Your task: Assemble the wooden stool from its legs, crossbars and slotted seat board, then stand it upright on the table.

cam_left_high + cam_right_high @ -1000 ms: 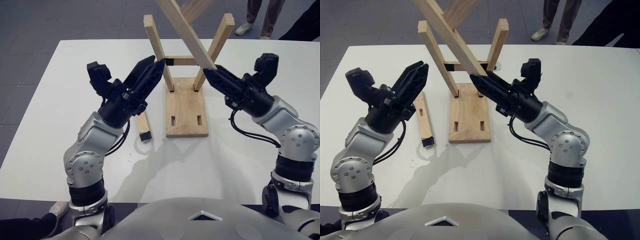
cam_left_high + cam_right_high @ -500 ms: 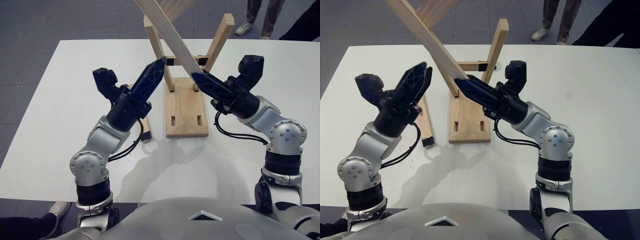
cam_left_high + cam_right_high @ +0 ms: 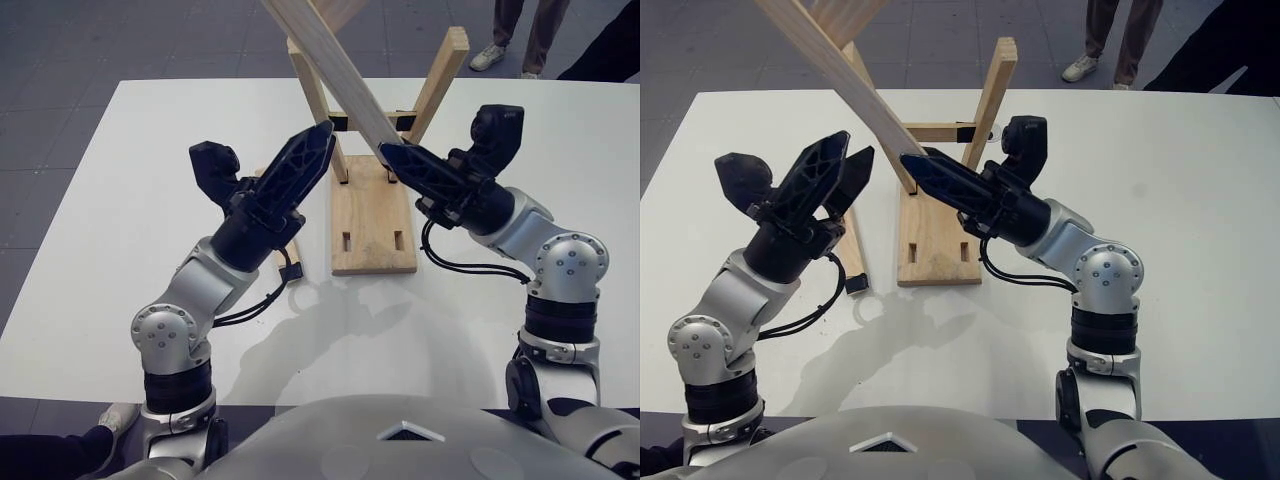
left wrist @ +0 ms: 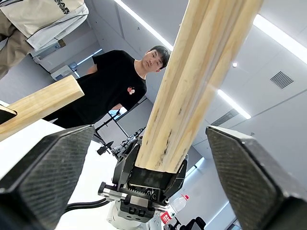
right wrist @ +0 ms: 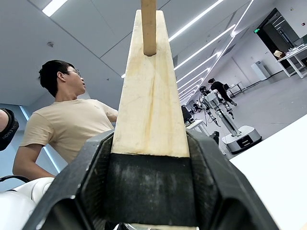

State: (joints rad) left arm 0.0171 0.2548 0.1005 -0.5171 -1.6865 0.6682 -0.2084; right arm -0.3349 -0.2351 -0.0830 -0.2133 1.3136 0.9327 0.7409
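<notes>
The slotted seat board (image 3: 372, 215) lies flat on the white table. Two legs (image 3: 441, 72) stand tilted in its far slots, joined by a crossbar (image 3: 372, 122). My right gripper (image 3: 392, 152) is shut on the lower end of a long wooden leg (image 3: 330, 62), which slants up and to the left above the board. In the right wrist view this leg (image 5: 149, 105) sits clamped between the jaws. My left gripper (image 3: 857, 147) hovers open just left of the held leg, near the board's far left corner. In the left wrist view the leg (image 4: 192, 81) lies in line with the wide gap between its fingers.
A loose wooden piece with a black end (image 3: 848, 250) lies on the table (image 3: 120, 200) left of the board, under my left arm. Bare table surface spreads on both sides and in front of the board.
My right gripper has carried the leg leftward and tilted it less steeply over the board. My left gripper has shifted right toward it and its fingers have spread wider than half a second ago.
</notes>
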